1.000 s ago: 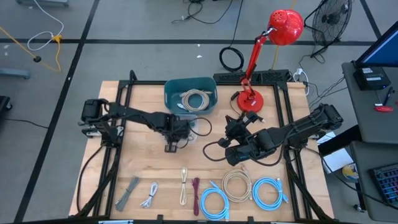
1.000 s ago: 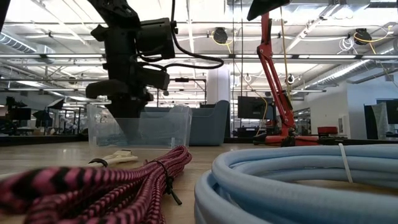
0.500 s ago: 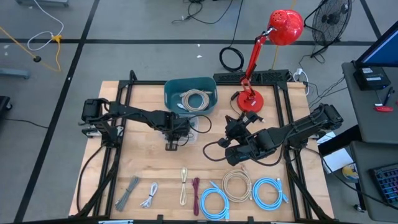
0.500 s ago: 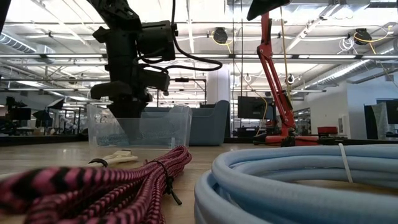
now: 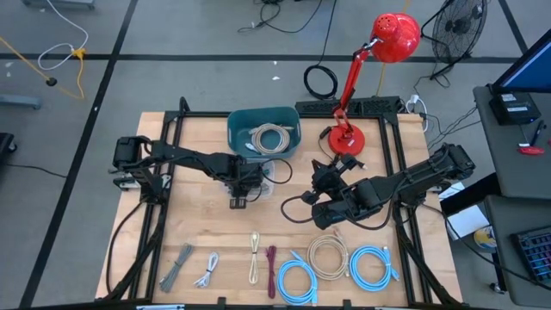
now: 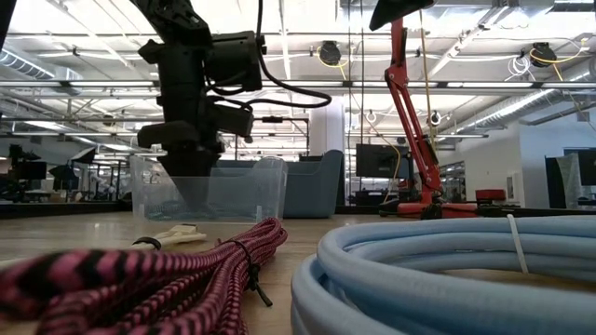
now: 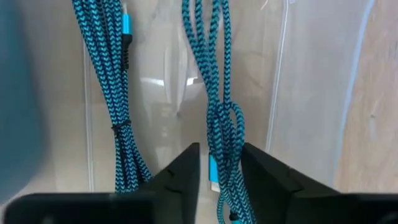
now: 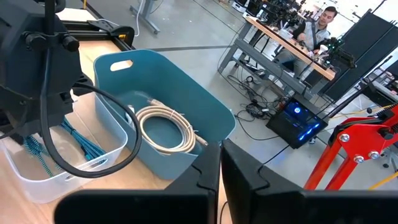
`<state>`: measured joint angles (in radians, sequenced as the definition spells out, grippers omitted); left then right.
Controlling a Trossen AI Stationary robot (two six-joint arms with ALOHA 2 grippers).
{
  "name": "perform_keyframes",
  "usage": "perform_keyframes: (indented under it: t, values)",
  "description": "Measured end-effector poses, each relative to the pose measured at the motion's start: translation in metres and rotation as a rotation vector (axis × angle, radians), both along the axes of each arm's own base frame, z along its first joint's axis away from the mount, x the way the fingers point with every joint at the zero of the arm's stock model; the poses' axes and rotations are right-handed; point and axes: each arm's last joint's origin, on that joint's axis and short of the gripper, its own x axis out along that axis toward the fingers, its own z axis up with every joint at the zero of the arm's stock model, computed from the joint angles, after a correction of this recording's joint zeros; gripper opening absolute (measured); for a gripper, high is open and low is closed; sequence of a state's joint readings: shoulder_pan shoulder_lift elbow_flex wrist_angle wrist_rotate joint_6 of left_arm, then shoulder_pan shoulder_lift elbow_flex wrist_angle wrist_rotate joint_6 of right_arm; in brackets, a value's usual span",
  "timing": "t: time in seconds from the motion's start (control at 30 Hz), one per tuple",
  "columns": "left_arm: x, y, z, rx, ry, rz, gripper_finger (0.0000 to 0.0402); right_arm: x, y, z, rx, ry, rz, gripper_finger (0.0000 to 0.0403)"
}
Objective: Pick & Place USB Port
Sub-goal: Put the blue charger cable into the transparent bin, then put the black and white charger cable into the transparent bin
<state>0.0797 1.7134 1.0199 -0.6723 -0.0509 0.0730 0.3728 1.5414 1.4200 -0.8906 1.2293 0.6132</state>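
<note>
A clear plastic bin [image 6: 244, 191] stands mid-table next to a teal bin [image 5: 263, 129]. On its floor lie two bundles of blue braided USB cable [image 7: 118, 93], seen also in the right wrist view [image 8: 81, 148]. My left gripper [image 7: 221, 169] points down into the clear bin [image 5: 258, 178] and is open, one finger on each side of the second bundle [image 7: 217, 118]. My right gripper [image 8: 220, 168] is shut on nothing and waits at the table's right middle [image 5: 320, 175]. My left gripper stands open from above around the lower end of one cable bundle [image 7: 215, 167], which lies on the bin's floor. Whether a finger touches it, I cannot tell.
The teal bin holds a white coiled cable [image 5: 269, 138]. A red desk lamp [image 5: 344, 138] stands at the far right. Along the near edge lie several cables: grey [image 5: 176, 267], maroon [image 5: 271, 269], beige [image 5: 327, 257] and light blue coils [image 5: 372, 265].
</note>
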Motion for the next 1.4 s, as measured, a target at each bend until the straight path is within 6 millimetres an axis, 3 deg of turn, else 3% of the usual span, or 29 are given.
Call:
perform_keyframes:
  t: [0.2,0.4,0.6,0.77,0.97,1.13,1.4]
  values:
    - [-0.003,-0.003,0.000,0.003,0.034,-0.011,0.0166,0.000,0.000,0.000,0.000,0.000,0.000,0.0008]
    - [-0.008,0.000,0.000,0.084,0.086,0.002,0.0168,0.000,0.000,0.000,0.001,-0.004,-0.001,0.0008]
    - [-0.011,0.002,0.012,0.106,0.047,0.000,0.0168,0.001,-0.003,0.000,0.001,-0.003,-0.011,0.0008]
    - [-0.015,0.002,0.041,0.115,-0.046,0.006,0.0168,0.002,-0.006,0.000,0.007,-0.004,-0.021,0.0008]
    - [-0.032,-0.003,0.098,0.118,-0.181,0.030,0.0168,0.003,-0.008,-0.001,0.027,0.004,-0.016,0.0008]
    - [-0.058,-0.023,0.132,0.002,-0.269,0.024,0.0168,0.002,-0.008,-0.001,0.025,0.009,-0.016,0.0008]
    - [-0.097,-0.083,0.138,-0.118,-0.138,0.074,0.0168,0.002,-0.008,-0.001,0.025,0.011,-0.016,0.0008]
